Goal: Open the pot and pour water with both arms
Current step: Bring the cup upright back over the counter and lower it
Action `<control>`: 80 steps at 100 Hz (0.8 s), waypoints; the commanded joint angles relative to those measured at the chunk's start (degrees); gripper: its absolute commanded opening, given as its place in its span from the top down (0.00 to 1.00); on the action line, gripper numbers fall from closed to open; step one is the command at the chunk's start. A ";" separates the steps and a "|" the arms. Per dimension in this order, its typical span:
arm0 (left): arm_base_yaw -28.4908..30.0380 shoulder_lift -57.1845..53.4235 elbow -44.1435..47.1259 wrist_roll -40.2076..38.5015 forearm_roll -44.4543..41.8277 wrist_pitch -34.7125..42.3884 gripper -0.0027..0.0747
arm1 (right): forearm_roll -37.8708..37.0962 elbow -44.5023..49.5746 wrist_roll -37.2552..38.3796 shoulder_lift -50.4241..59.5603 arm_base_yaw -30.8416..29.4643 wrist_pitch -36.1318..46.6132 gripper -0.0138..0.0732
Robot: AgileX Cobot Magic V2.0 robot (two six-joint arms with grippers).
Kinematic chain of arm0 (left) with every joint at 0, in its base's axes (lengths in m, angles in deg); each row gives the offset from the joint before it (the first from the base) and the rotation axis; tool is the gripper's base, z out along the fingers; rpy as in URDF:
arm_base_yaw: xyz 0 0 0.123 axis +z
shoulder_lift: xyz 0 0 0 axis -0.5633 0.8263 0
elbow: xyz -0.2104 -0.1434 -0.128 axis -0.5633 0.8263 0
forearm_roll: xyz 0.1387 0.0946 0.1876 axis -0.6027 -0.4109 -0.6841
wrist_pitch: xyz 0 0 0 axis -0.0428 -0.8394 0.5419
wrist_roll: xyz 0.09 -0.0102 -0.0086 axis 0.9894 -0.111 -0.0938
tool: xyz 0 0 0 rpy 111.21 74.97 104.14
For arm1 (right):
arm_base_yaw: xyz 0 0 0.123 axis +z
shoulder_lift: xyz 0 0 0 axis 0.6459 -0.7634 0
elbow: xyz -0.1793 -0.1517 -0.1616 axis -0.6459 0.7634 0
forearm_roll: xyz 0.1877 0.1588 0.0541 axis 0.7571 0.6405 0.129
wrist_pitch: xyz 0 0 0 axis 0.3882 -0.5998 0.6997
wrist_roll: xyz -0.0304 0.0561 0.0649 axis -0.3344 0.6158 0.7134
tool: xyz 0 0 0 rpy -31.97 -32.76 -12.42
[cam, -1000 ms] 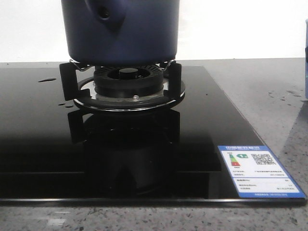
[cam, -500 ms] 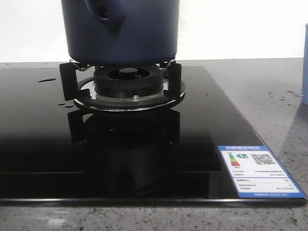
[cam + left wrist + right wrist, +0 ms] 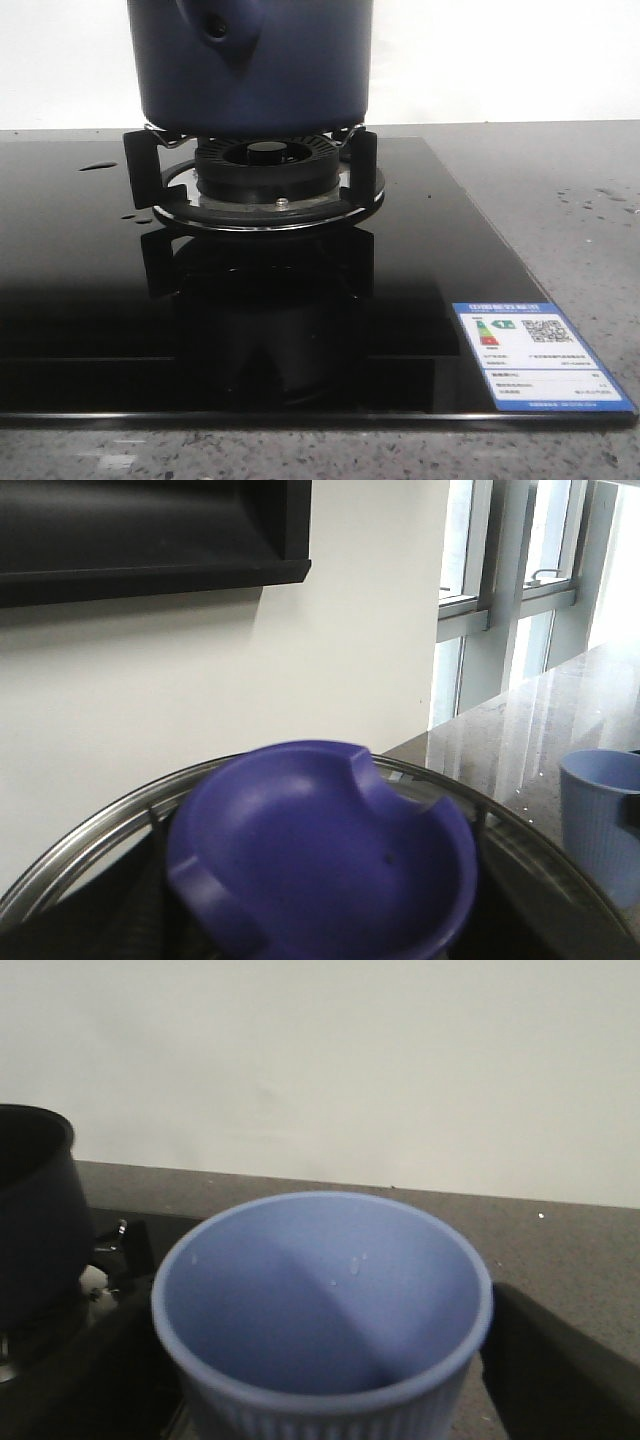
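Observation:
The dark navy pot (image 3: 250, 65) stands on the gas burner (image 3: 265, 175), its side nub with the round hole facing front left; its top is cut off in the front view. In the right wrist view the pot (image 3: 35, 1220) shows an open dark mouth. The left wrist view is filled by the pot lid's purple-blue knob (image 3: 320, 860) and steel rim (image 3: 80, 840), held close to the camera; my left fingers show dark on either side of the knob. My right gripper (image 3: 320, 1410) is shut on the pale blue ribbed cup (image 3: 320, 1300), with dark fingers (image 3: 560, 1360) on either side. The cup holds only droplets.
The black glass cooktop (image 3: 80, 300) has an energy label (image 3: 535, 355) at its front right corner. Grey speckled counter (image 3: 560, 190) lies to the right with water droplets on it. A white wall is behind. The cup also shows in the left wrist view (image 3: 600, 820).
The pale blue cup at the front view's right edge has moved out of that view. The pot has not moved.

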 commanded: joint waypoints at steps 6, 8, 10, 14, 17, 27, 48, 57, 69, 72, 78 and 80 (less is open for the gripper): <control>-2.64 3.37 -2.58 5.92 8.25 -1.27 0.59 | -0.27 -5.22 0.06 3.78 -0.22 -3.58 0.46; -3.02 4.10 -2.64 6.37 8.25 -1.47 0.59 | -0.27 -5.64 0.06 4.32 -0.22 -4.49 0.52; -3.40 4.83 -2.76 6.66 8.35 -1.52 0.59 | -0.27 -5.99 0.06 4.82 -0.22 -5.29 0.58; -3.98 6.24 -3.21 6.69 8.35 -1.52 0.59 | -0.27 -6.46 0.06 5.66 -0.22 -6.43 0.71; -4.44 7.22 -3.52 6.77 8.35 -1.52 0.59 | -0.27 -6.78 0.06 6.42 -0.22 -7.17 0.79; -5.49 10.67 -5.19 7.04 8.35 -1.52 0.59 | -0.27 -6.88 0.06 8.24 -0.22 -6.81 0.92; -6.71 16.72 -8.57 7.80 8.39 -4.06 0.59 | -4.87 -6.66 -0.17 5.76 -0.22 -2.32 0.93; -6.71 17.43 -9.22 7.80 8.77 -4.98 0.59 | -5.54 -6.66 -0.17 2.59 -0.22 -0.59 0.93; -6.71 17.43 -9.56 7.80 8.80 -4.85 0.59 | -5.54 -6.24 -0.17 -3.23 -0.22 2.91 0.93; -6.71 17.32 -9.56 7.80 8.80 -4.85 0.59 | -5.54 -5.68 -0.17 -4.72 -0.22 4.35 0.93; -6.71 17.07 -9.56 7.80 8.80 -5.32 0.59 | -5.54 -4.61 -0.17 -8.14 -0.22 8.31 0.93; -6.71 17.08 -9.56 7.80 8.80 -5.67 0.59 | -5.54 -4.18 -0.17 -9.25 -0.22 9.64 0.93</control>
